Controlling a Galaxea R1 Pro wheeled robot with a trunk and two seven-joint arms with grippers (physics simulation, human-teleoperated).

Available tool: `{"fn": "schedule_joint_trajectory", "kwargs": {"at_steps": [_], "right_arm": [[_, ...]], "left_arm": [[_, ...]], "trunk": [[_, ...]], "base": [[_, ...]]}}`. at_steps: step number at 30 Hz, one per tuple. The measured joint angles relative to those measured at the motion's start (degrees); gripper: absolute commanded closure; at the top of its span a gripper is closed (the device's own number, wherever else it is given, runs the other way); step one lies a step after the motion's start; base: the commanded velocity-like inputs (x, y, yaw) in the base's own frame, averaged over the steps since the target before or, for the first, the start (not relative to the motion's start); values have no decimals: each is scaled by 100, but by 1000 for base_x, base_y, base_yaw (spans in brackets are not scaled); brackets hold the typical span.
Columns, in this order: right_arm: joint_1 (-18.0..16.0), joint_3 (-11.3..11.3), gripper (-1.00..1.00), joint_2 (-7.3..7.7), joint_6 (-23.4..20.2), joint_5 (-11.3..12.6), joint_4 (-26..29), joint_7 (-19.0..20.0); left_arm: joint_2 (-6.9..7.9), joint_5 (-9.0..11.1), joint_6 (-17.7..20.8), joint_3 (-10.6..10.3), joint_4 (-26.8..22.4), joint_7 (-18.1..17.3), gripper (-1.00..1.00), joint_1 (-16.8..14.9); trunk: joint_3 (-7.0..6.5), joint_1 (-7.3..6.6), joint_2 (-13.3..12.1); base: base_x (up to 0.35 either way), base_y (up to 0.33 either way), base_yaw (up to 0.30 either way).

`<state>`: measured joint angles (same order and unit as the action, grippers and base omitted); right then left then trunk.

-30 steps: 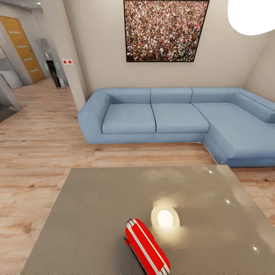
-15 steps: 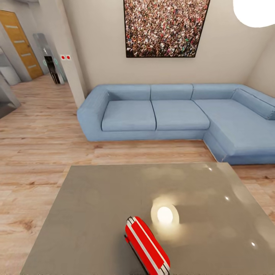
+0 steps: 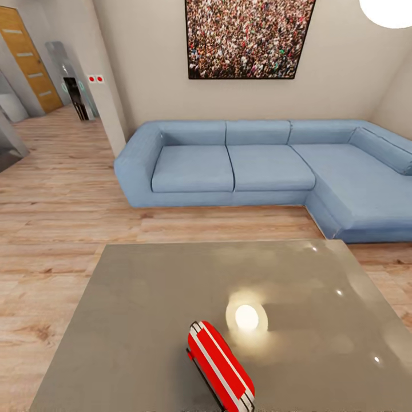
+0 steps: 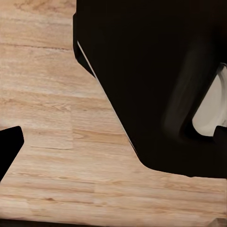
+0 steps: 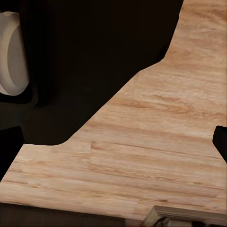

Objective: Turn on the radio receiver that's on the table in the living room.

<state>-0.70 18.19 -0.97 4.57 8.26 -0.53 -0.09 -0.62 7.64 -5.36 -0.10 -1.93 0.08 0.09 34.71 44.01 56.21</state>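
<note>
One small red radio receiver [image 3: 220, 368] with white stripes along its rim lies at the lower centre of the head view, its long body running diagonally toward the bottom edge of the frame. It rests on the large glossy grey-taupe table [image 3: 143, 320], which takes up the lower half of that view. Just to the upper right of the radio, a bright round reflection of a lamp [image 3: 246, 317] glows on the tabletop, close to the red box but not overlapping it.

Beyond the table's far edge, a strip of light wood plank floor [image 3: 63, 212] separates it from a blue corner sofa [image 3: 269, 171] that spans the middle of the frame and bends forward at the right. Above the sofa, at the top centre, a large black-framed picture of a crowd [image 3: 248, 38] hangs on the beige wall. A white round ceiling lamp [image 3: 392, 11] is cut by the upper right corner. At the upper left, a hallway leads to an orange wooden door [image 3: 26, 57].

Both wrist views look down on plank flooring [image 4: 52, 123] partly covered by the robot's dark body [image 4: 156, 71]. Whether either gripper is spread or pressed together cannot be told from these pictures.
</note>
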Motion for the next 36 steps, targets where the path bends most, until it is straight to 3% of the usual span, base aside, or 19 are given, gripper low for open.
{"fn": "schedule_joint_trajectory", "kwargs": {"at_steps": [20, 29, 32, 36], "right_arm": [[0, 0, -100, 0, 0, 0, 2, 0], [0, -9, -100, 8, 7, -18, 2, 12], [77, 60, -100, 102, 77, -1, -96, -1], [80, 159, -100, 54, 95, 5, -95, 0]], "left_arm": [[0, 0, 0, 0, 0, -1, -100, 0], [0, -7, 0, 1, 0, -16, -100, 0], [86, 10, -1, -1, 44, 1, -100, 0], [96, 10, -8, 6, 21, 1, -100, 0]], "trunk": [[187, 0, 0], [192, 0, 0], [192, 0, 0], [192, 0, 0]], "base": [[0, 0, 0], [0, 0, 0], [0, 0, 0], [0, 0, 0]]}}
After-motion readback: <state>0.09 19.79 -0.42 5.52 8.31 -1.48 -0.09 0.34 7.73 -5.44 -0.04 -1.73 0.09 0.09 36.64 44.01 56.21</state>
